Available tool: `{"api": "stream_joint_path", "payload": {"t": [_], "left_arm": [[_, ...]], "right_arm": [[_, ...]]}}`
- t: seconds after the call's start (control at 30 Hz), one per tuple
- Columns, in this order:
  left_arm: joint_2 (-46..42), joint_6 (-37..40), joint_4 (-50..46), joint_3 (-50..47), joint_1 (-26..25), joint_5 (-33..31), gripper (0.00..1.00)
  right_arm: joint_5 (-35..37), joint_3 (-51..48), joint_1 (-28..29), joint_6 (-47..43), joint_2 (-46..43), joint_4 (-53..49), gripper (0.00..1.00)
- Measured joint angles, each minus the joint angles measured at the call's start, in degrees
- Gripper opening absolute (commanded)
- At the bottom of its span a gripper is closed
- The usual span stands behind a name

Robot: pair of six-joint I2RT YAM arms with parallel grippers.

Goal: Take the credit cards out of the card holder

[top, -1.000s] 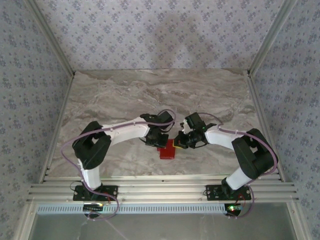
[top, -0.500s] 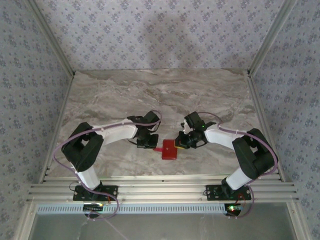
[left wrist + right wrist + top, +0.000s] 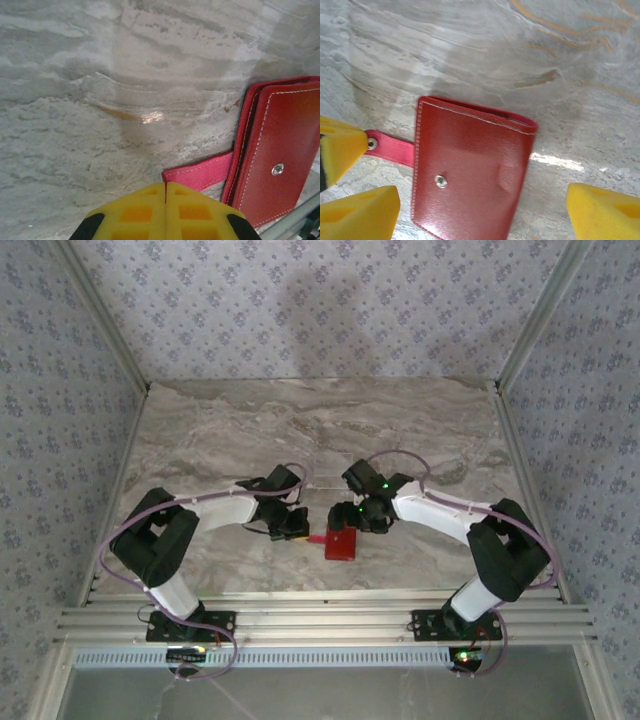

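Observation:
The red card holder [image 3: 341, 544] lies closed and flat on the marble table, its snap stud [image 3: 440, 181] facing up. Its thin red strap tab [image 3: 200, 172] runs left to my left gripper [image 3: 165, 185], whose yellow fingertips are shut on the tab's end. That same left gripper's finger [image 3: 340, 147] appears beside the strap's snap in the right wrist view. My right gripper [image 3: 480, 202] hovers open just above the card holder [image 3: 470, 170], its fingers [image 3: 362, 212] standing wide on either side and touching nothing. The credit cards are hidden inside the holder.
The marble table [image 3: 250, 430] stretches back to patterned walls on three sides. A metal rail [image 3: 320, 620] runs along the near edge, close in front of the holder, and shows as a rail [image 3: 292, 220] at the lower right of the left wrist view.
My right gripper went from shut to wide open over the holder. My left gripper drew leftward, and the strap now lies stretched out toward it.

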Motion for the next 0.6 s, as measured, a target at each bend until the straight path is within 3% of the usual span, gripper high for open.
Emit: {"api": "stream_joint_path", "payload": {"t": [0.23,0.6], "left_arm": [[-0.1,-1.0,5.1,-2.8,0.6,3.7,0.03],[-0.5,-2.6,8.7,-5.3,1.6,5.9,0.03]], "right_arm": [[7.0,7.2,4.7,2.9,6.7,-5.6,0.94],[12.2,10.3,8.1,6.7,13.5,-10.0,0.94]]}}
